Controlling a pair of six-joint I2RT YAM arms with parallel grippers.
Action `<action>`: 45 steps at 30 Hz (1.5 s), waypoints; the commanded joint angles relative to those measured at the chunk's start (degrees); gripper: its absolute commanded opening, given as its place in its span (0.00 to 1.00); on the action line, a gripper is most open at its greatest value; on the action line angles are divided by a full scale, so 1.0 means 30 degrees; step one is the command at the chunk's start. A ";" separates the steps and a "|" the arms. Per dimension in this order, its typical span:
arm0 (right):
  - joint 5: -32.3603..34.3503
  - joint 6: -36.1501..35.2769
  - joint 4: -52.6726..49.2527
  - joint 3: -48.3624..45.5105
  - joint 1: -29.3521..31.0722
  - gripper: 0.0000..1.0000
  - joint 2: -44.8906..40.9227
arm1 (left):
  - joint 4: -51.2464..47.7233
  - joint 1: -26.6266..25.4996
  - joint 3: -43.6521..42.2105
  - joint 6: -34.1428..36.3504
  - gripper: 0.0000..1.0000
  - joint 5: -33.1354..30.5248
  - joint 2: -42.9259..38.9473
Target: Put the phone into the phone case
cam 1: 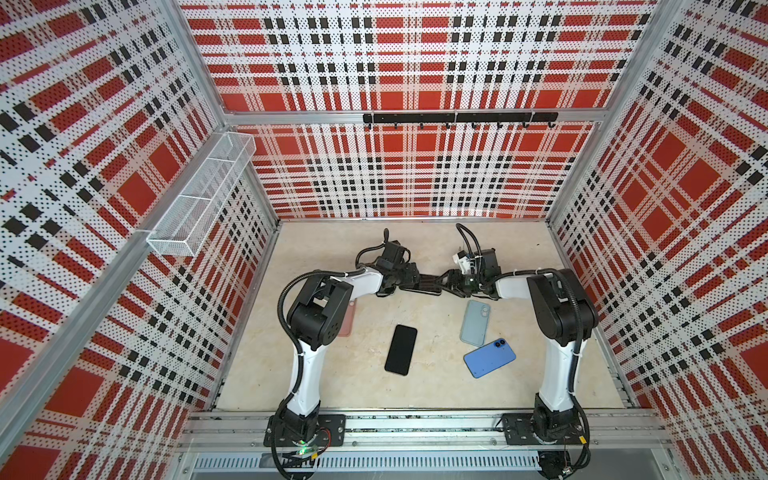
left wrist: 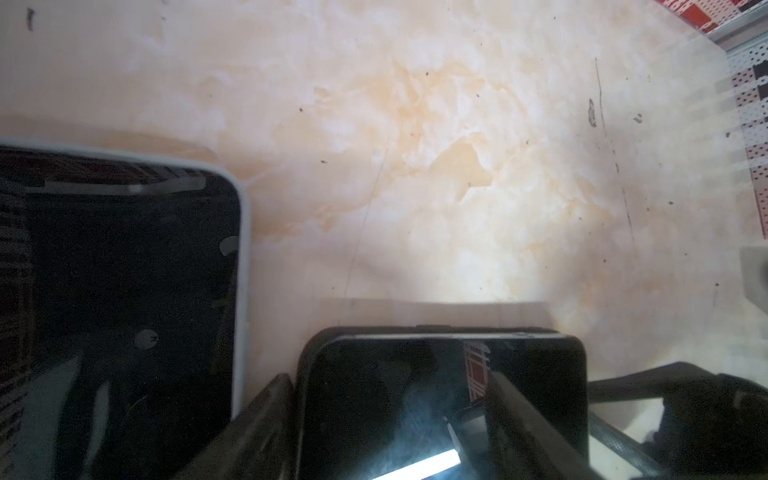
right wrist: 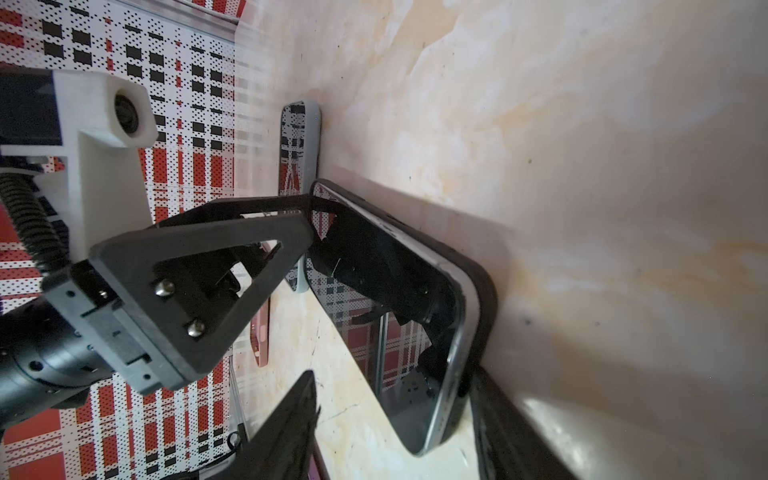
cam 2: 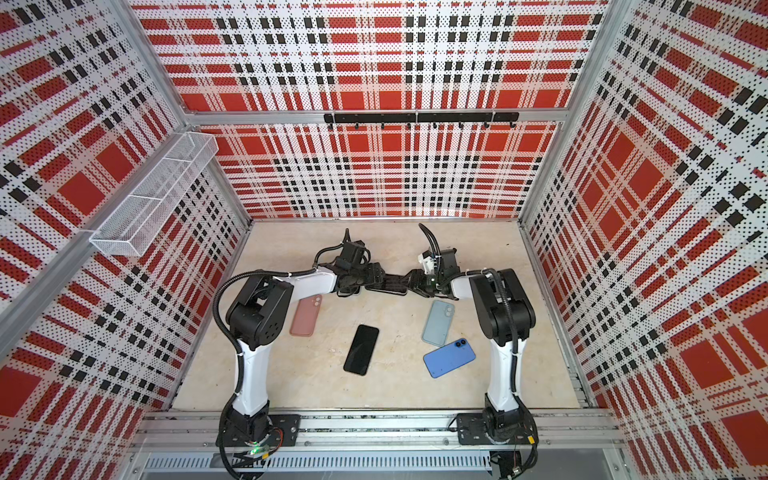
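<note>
Mid-table, a phone (right wrist: 395,299) with a dark screen lies in a black phone case (right wrist: 487,291). Its silvery near corner stands a little proud of the case rim. In both top views it shows as a dark slab (cam 1: 432,286) (cam 2: 392,287) between the two grippers. My left gripper (left wrist: 390,376) (cam 1: 417,282) is open. One of its fingers (left wrist: 266,419) is beside the case's short end and the other lies over the screen. My right gripper (right wrist: 392,374) (cam 1: 448,280) is open around the opposite end. One finger (right wrist: 511,432) is against the case's outer side, and the other stands apart from it.
On the table nearer the front lie a black-screened phone (cam 1: 401,349) with a pale rim (left wrist: 245,249), a grey-blue case (cam 1: 475,322) back up, a blue phone (cam 1: 489,357) and a pink case (cam 2: 305,316). A wire basket (cam 1: 199,199) hangs on the left wall, and a hook rail (cam 1: 459,118) on the back wall.
</note>
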 commanded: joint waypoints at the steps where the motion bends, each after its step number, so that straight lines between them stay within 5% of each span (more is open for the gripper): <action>1: -0.0997 -0.0263 0.0374 0.0696 0.0256 0.59 0.0298 | -0.1345 -0.1333 -0.1053 -0.1756 0.74 0.3156 0.0389; 18: -0.1685 0.0104 0.1735 -0.0305 0.0238 0.51 -0.1940 | -0.0660 -0.1967 -0.1580 -0.2443 0.74 0.3591 0.0232; 45: 0.4455 -0.2869 -0.4559 -0.0045 -0.0062 0.59 -0.1054 | 0.1513 -0.1469 -0.3955 -0.3886 0.61 0.4742 -0.1659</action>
